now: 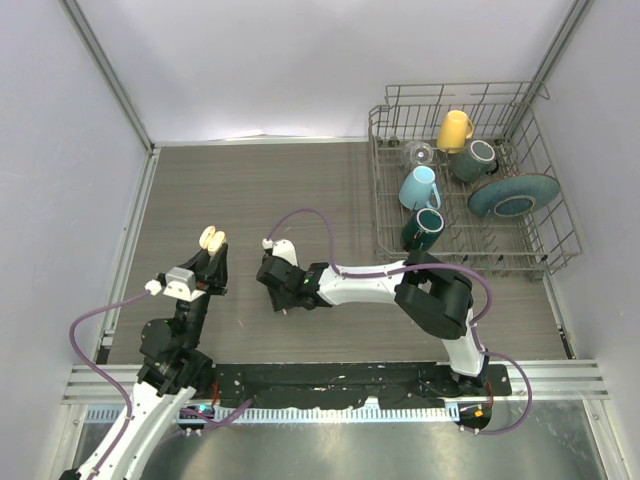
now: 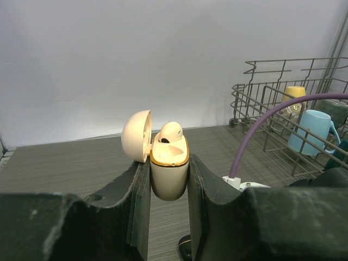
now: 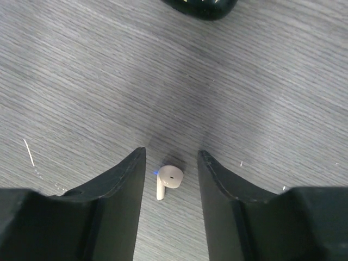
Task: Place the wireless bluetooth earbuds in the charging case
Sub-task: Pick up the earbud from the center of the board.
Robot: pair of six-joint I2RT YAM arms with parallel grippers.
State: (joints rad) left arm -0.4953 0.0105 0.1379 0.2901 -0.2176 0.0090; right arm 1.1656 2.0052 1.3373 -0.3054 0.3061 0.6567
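Grey wood-grain table (image 1: 270, 190)
A wire dish rack (image 1: 545, 235) stands at its far right; one cream earbud (image 3: 168, 179) lies on the bare surface near the middle.

Lab test cell, white panels (image 1: 330, 60), dish rack (image 1: 383, 180)

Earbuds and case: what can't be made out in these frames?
- Left wrist: the lower sides of the charging case are hidden by the fingers of the left gripper. Its second slot is unseen behind the seated earbud.
- Top external: the loose earbud is hidden under the right gripper and shows only in right wrist.
- Right wrist: a dark object is cut off by the top edge and is unidentifiable.
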